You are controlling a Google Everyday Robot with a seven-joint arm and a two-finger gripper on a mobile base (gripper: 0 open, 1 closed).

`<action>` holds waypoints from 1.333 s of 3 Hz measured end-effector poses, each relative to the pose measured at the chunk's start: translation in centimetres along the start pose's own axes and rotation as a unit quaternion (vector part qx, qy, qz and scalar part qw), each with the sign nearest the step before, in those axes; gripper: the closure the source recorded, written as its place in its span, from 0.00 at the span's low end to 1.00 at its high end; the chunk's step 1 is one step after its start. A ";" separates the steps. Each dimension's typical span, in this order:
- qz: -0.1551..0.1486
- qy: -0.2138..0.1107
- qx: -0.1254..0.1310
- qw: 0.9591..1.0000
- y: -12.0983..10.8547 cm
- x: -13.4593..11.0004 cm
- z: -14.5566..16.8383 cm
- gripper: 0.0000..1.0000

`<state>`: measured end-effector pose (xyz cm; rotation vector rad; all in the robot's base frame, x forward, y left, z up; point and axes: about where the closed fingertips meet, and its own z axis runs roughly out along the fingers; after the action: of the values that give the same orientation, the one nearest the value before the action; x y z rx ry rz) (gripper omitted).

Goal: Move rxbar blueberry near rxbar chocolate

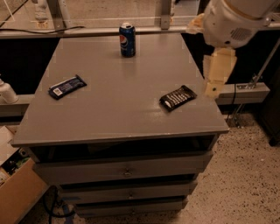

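The rxbar blueberry [67, 86], a slim dark-blue wrapper with a small white patch at its left end, lies flat on the left side of the grey table top [118, 100]. The rxbar chocolate [177, 97], a black wrapper with rows of white lettering, lies flat near the table's right edge. My gripper [213, 87] hangs from the white arm [232, 22] at the upper right. It is in the air just beyond the table's right edge, close to the right of the rxbar chocolate and far from the rxbar blueberry. It holds nothing that shows.
A blue soda can [127, 40] stands upright at the back middle of the table. Drawers [127, 168] sit below the top. A cardboard box [17, 192] is on the floor at the left. A rail and frame posts [165, 13] run behind the table.
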<state>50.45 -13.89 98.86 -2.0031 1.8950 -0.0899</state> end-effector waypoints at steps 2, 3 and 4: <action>-0.114 -0.069 -0.048 0.990 -1.6 -9.0 5.0 0.00; -0.114 -0.069 -0.048 0.990 -1.6 -9.0 5.1 0.00; -0.133 -0.102 -0.062 0.984 -1.8 -10.2 6.3 0.00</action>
<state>53.18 -2.45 95.76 -2.2442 1.5344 0.1598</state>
